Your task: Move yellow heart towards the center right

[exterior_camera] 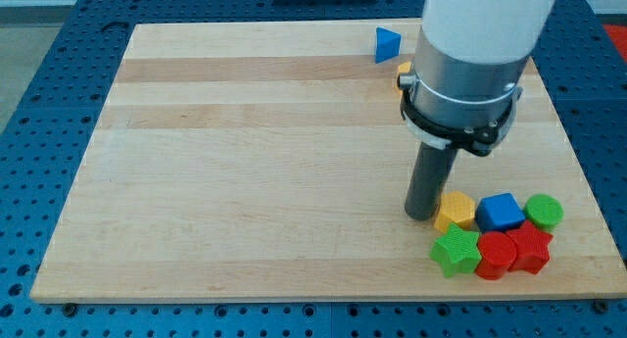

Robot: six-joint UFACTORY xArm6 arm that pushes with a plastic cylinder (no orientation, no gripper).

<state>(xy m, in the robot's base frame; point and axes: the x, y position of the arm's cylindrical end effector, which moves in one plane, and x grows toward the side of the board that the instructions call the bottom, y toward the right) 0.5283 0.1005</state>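
The yellow hexagon (455, 212) lies on the wooden board (245, 162) near the view's bottom right. My tip (421, 216) stands right at its left side, touching or nearly touching it. A blue cube (500, 212) sits just right of the hexagon, then a green cylinder (544, 211). Below them lie a green star (456, 252), a red block (496, 256) and a red star (530, 248).
A blue triangular block (387, 44) lies near the view's top edge. A small yellow block (404, 80) peeks out behind the arm's white and grey body (470, 54). The board sits on a blue perforated table (39, 73).
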